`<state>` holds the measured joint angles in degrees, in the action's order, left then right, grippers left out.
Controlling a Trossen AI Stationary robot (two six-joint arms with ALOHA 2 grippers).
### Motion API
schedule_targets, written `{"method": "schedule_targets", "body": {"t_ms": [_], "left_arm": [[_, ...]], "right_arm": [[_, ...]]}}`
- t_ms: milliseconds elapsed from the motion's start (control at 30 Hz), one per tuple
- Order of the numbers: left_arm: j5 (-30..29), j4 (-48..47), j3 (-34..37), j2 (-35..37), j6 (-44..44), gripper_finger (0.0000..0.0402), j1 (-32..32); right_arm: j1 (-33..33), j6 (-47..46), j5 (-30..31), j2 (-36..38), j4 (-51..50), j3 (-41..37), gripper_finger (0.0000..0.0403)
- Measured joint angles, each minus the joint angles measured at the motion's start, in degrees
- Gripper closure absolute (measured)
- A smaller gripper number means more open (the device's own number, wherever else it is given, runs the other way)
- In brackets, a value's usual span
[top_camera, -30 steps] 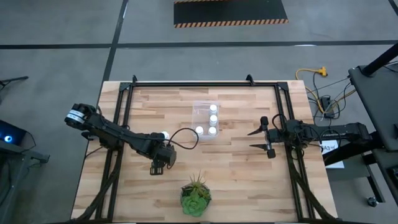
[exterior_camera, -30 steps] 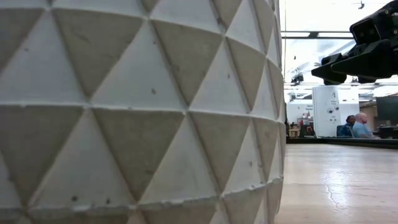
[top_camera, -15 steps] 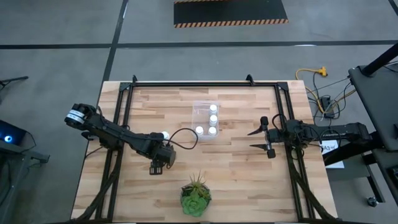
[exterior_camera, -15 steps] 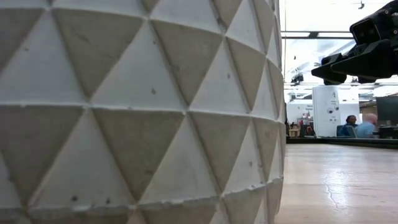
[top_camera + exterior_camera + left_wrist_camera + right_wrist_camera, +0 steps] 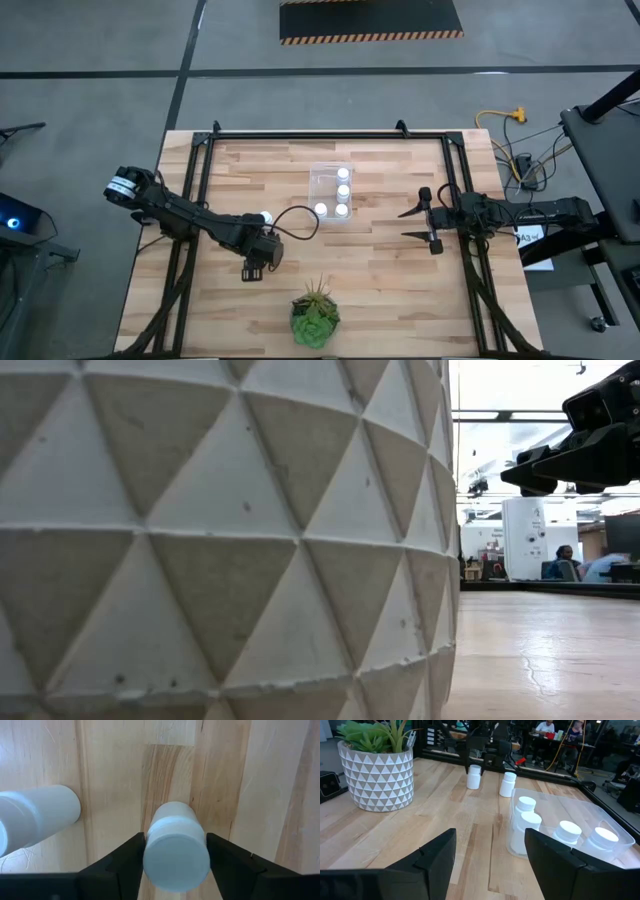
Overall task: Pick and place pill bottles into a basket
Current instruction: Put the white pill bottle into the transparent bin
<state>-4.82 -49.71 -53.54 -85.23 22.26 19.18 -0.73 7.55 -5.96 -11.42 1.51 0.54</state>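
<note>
- The left gripper [image 5: 252,271] sits low over the table's near-left part, its fingers [image 5: 125,860] on either side of one pill bottle [image 5: 175,847] and touching its sides at the cap end — clamped on it, as the left wrist view shows; whether the bottle is off the wood cannot be told.
- The right gripper [image 5: 412,223] waits at the table's right side, beside the basket [image 5: 322,176], its fingers spread wide apart and holding nothing.
- Against the earlier high views nothing on the table differs: both arms, the basket and the bottles are where they were; in the low view only a person [image 5: 562,562] far back in the room shows differently.
- Pill bottles, counted: six. Four stand upright inside the basket — their white caps [image 5: 343,192] show from above, and the right wrist view shows the same four [image 5: 568,833] behind the clear wall.
- Two are outside it, left of the basket: the clamped one, and a second bottle [image 5: 266,215] just beside the left arm, apart from the first; both show in the right wrist view [image 5: 507,784].
- One basket, at the table's middle toward the far edge.
- One green plant [image 5: 316,313] in a white triangle-patterned pot [image 5: 220,540], at the near edge; the pot fills most of the low view.
</note>
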Motion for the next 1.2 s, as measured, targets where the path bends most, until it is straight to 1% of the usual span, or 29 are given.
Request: {"method": "schedule_targets", "body": {"t_ms": [167, 400, 700, 933, 1200], "left_arm": [[0.19, 0.00, -0.08, 0.06, -0.07, 0.0255, -0.02], [0.40, -0.35, -1.24, -0.03, -0.58, 0.0257, -0.04], [-0.31, -0.25, -7.72, -0.09, -6.29, 0.0257, -0.45], [-6.29, -0.67, -14.09, -0.07, -11.22, 0.0257, -2.34], [-12.94, 0.46, -20.38, -0.02, -17.73, 0.0257, -6.28]], "right_arm": [[0.01, -0.02, 0.00, 0.00, 0.01, 0.00, 0.0177], [0.00, -0.02, 0.00, 0.00, 0.01, 0.00, 0.0177], [0.00, 0.00, 0.00, 0.00, 0.01, 0.00, 0.0177], [0.02, -0.02, 0.00, 0.02, 0.01, 0.00, 0.0177], [0.02, -0.02, 0.00, 0.02, 0.01, 0.00, 0.0177]]}}
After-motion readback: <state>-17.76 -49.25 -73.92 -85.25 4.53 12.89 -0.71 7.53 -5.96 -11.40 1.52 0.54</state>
